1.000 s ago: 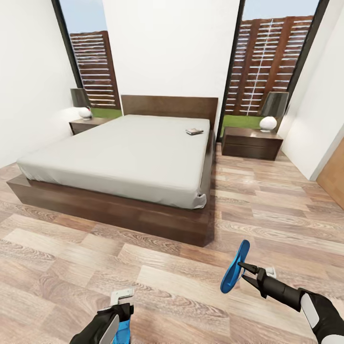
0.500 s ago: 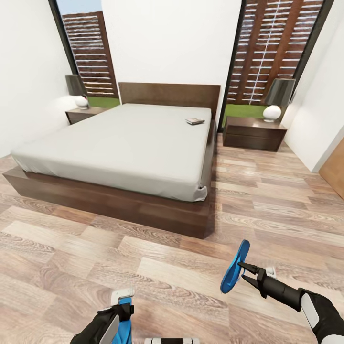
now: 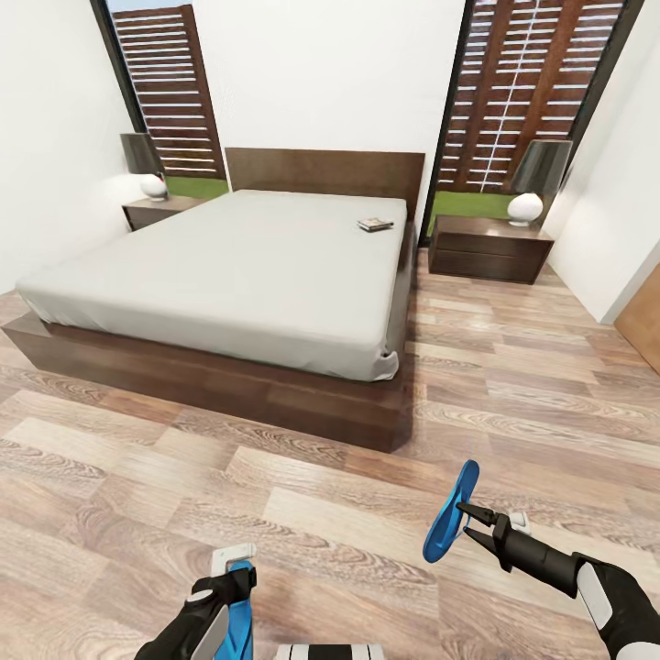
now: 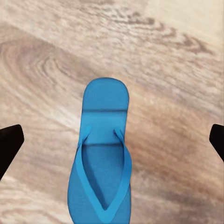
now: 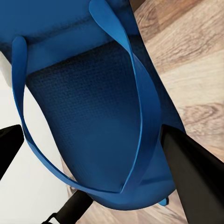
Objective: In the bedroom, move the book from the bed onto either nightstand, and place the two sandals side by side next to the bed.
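— Where do things stand on your end?

— I'm on the wood floor [image 3: 137, 477] short of the foot of the bed [image 3: 238, 275], a sandal in one arm. My right gripper [image 3: 466, 515] is pinched on one sandal [image 3: 451, 513], which hangs on edge, toe down. The left gripper [image 3: 229, 587] is low at my side above the other sandal [image 3: 240, 623]; in its wrist view that sandal [image 4: 101, 163] lies on the floor below wide-set fingertips, not clamped.

— And the book?

— The book [image 3: 375, 224] lies on the mattress near the headboard, on the side nearest the right-hand nightstand [image 3: 490, 247].

— What worries you?

— The right grip looks thin, near the strap. A jolt while driving could swing that sandal loose. And the left one isn't held.
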### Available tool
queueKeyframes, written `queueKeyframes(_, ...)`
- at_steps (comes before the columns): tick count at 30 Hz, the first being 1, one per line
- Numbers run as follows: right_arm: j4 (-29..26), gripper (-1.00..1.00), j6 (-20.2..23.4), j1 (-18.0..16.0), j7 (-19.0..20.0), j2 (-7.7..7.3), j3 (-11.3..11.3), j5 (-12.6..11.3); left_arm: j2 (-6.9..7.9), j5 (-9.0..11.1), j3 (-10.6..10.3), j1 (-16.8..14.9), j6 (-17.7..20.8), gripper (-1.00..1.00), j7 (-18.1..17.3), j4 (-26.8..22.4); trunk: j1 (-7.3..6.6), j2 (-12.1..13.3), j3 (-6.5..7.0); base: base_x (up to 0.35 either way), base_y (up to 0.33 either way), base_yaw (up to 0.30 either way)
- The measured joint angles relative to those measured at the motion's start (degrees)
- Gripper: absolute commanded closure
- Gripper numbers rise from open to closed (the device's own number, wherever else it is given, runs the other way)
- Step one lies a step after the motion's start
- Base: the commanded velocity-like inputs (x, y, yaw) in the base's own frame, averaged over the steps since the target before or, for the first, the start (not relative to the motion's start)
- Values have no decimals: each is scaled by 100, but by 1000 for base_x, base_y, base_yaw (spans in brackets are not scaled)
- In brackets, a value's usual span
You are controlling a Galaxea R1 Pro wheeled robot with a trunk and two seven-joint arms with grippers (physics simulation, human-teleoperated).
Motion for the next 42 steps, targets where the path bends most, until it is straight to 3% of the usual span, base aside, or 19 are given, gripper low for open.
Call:
queueKeyframes(17, 0, 100, 2, 0, 19, -3, 1, -9, 0, 1, -11, 0, 2, -100, -17, 5, 39, -20, -332, 0, 0, 0)
queueKeyframes(21, -64, 100, 30, 0, 61, -71, -14, -63, 0, -1, -11, 0, 2, -100, -18, 4, 49, -25, -421, 0, 0, 0)
queueKeyframes(23, -98, 100, 43, 2, 110, -125, -24, -168, 0, -1, -14, 0, 2, -100, -18, 5, 54, -28, -465, 0, 0, 0)
queueKeyframes(24, -105, 100, 51, 2, 205, -223, -29, -310, 0, -1, -16, 1, 3, -100, -18, 6, 57, -29, -487, 0, 0, 0)
queueKeyframes(25, -108, 100, 67, -1, 448, -403, -33, -611, 0, -1, -17, 1, 3, -100, -19, 4, 59, -31, -509, 0, 0, 0)
queueKeyframes(27, -105, 100, 60, 2, 678, -547, -25, -854, 0, -1, -18, 0, 2, -100, -19, 5, 64, -33, -553, 0, 0, 0)
queueKeyframes(30, -99, 100, 45, 2, 876, -663, -18, -1092, 0, -1, -19, 0, 2, -100, -19, 4, 72, -37, -620, 0, 0, 0)
queueKeyframes(42, -96, 100, 27, 4, 928, -693, 4, -1142, 0, -1, -16, 0, -5, -100, -19, 3, 103, -53, -886, 0, 0, 0)
